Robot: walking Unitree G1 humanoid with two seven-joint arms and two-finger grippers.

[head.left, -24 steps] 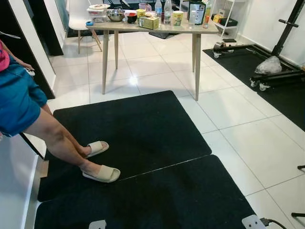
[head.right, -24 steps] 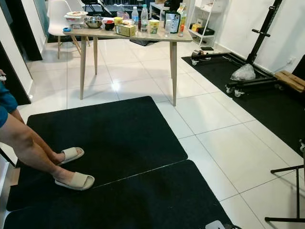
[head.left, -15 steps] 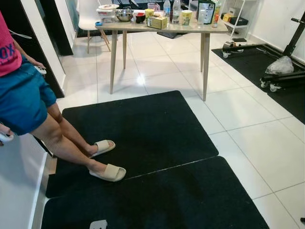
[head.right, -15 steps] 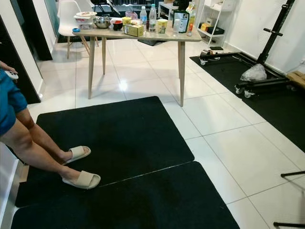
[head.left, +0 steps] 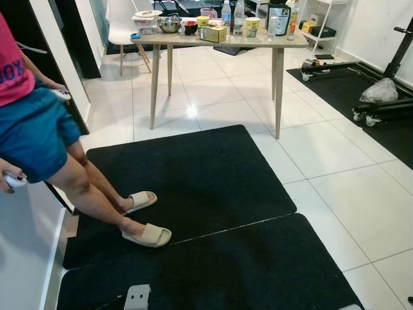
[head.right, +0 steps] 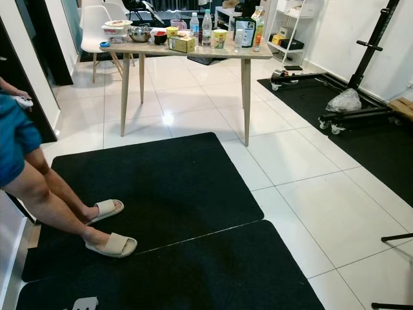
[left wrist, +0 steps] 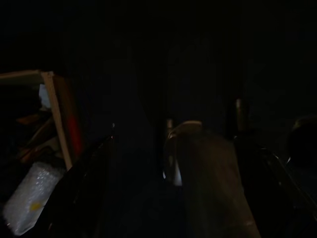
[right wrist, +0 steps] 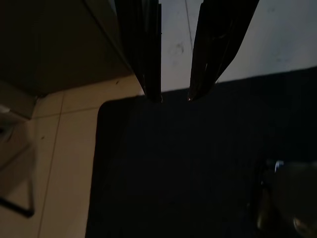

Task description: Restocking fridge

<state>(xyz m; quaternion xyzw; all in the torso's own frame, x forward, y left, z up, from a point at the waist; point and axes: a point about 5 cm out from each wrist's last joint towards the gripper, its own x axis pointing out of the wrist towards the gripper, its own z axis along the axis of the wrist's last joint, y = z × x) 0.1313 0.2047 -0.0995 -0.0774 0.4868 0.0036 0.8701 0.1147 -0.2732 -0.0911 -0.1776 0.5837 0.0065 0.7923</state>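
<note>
Looking ahead from the head camera, I see a wooden table (head.left: 213, 40) on slim legs at the far end of the white tiled floor (head.left: 335, 174), loaded with the groceries: a metal bowl (head.left: 170, 24), a stack of plastic containers (head.left: 146, 19), a yellow box (head.left: 213, 33), two clear bottles (head.left: 232, 15), a yellow cup (head.left: 251, 26) and a dark carton (head.left: 279, 18). They all stand upright on the tabletop, close together, well apart from me. A white chair (head.left: 122, 26) sits behind the table's left end.

Between me and the table lie two black mats (head.left: 193, 174), one butting against the other. On my left a person (head.left: 39, 129) in blue shorts and a pink top stands with both feet on the mat's edge in beige slippers (head.left: 147, 235), a small white controller (head.left: 14, 182) in one hand and another by the hip.

My right gripper (right wrist: 175, 96) hangs low, pointing down at the mat's corner and the tiles; its two black fingers (right wrist: 141, 49) are spread a little with nothing between them. My left wrist view is very dark, so I cannot tell how the left gripper's jaws stand; I make out only a pale frame (left wrist: 54, 119) and a crinkled bag (left wrist: 27, 198)
</note>
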